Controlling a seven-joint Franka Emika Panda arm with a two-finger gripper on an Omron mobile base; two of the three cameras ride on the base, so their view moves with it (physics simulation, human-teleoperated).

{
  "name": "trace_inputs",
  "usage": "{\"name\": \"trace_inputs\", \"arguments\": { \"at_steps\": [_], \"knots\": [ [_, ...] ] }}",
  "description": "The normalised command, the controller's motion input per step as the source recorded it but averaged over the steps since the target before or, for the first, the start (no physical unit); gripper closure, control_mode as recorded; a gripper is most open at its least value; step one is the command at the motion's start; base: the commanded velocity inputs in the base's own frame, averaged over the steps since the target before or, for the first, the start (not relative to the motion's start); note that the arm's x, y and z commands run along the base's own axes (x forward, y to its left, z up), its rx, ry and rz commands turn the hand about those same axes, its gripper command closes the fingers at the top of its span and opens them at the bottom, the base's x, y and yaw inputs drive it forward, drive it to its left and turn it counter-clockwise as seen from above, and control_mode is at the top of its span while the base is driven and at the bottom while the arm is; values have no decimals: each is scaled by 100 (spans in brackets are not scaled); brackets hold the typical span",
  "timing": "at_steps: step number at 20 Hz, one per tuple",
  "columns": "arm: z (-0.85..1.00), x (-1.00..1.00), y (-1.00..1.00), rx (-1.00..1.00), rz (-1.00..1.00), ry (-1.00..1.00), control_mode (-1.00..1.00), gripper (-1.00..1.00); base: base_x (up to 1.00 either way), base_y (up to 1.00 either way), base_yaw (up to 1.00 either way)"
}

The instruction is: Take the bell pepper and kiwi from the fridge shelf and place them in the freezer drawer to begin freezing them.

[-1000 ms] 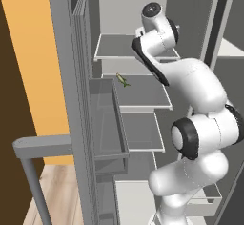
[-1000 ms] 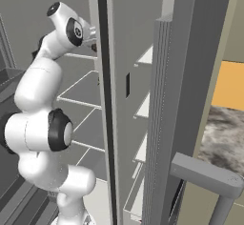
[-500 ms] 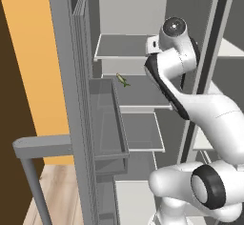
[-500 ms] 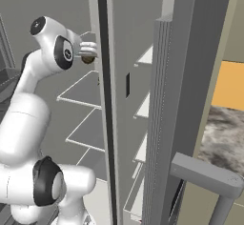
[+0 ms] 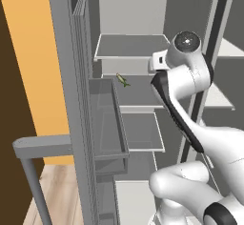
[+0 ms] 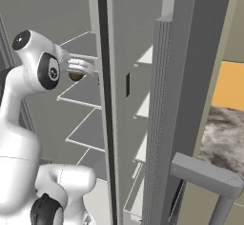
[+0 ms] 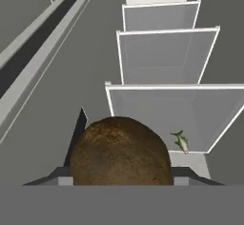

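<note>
Brown kiwi (image 7: 121, 151) clamped between the end effector (image 7: 121, 174) fingers, fridge shelf (image 7: 157, 109) beyond it, a thin green-yellow item (image 7: 180, 141) on that shelf, ahead of the end effector

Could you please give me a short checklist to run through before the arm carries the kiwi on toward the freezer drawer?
1. Kiwi held in the hand: ok, the brown fruit sits between the fingertips in the hand view and under the hand in the right base view.
2. Fridge doors open: ok, the shelves are exposed.
3. Freezer drawer pulled out and ready: cannot tell, no pale pull-out box is clearly seen.
4. Bell pepper located: cannot tell, no red fruit is seen on the shelves.
5. Other items left alone: ok, the thin green-yellow item lies on its shelf, apart from the hand.
</note>
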Motion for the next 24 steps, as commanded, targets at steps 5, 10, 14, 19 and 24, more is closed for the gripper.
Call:
{"name": "trace_inputs", "arguments": {
  "at_steps": [5, 10, 14, 19, 24],
  "knots": [
    [-25, -7, 0, 2, 3, 26, -100, 100, 0, 0, 0],
    [-3, -6, 0, 2, 0, 4, 100, 100, -34, 0, -5],
    [0, 0, 0, 0, 0, 0, 100, 100, -52, 0, -18],
    [0, 0, 0, 0, 0, 0, 100, 100, -61, 0, -19],
    [0, 0, 0, 0, 0, 0, 100, 100, -64, 0, -17]
  ]
}}
